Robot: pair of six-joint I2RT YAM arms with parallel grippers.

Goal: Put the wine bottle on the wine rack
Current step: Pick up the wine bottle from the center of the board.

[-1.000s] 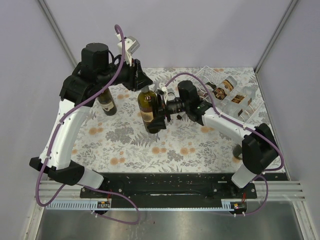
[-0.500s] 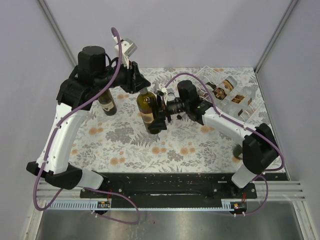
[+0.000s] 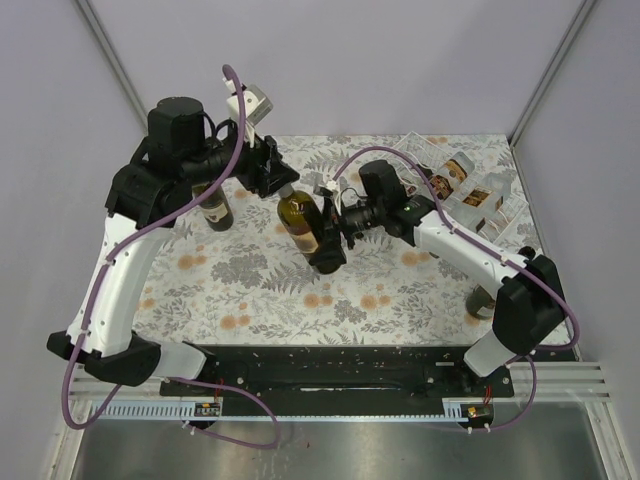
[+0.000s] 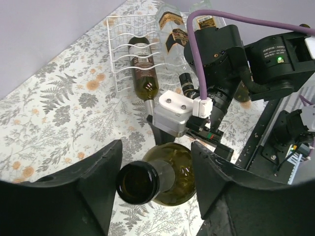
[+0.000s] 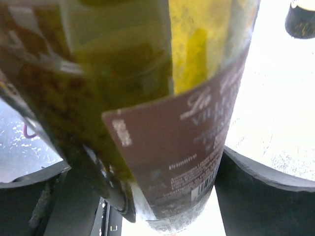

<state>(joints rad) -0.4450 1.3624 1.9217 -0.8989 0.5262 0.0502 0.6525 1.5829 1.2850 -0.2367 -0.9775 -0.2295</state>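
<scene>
Now right gripper (image 3: 328, 228) is pinching the tilted wine bottle (image 3: 302, 215). Left gripper (image 4: 155, 167) is sitting spread around its neck (image 4: 139, 183).

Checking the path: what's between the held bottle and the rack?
Top view: only the right arm, above patterned cloth, separates bottle and rack.

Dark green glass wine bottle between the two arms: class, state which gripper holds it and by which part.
The right gripper holds the dark green glass wine bottle by its labelled body; the left gripper only flanks its neck, fingers apart, not clamping.
</scene>
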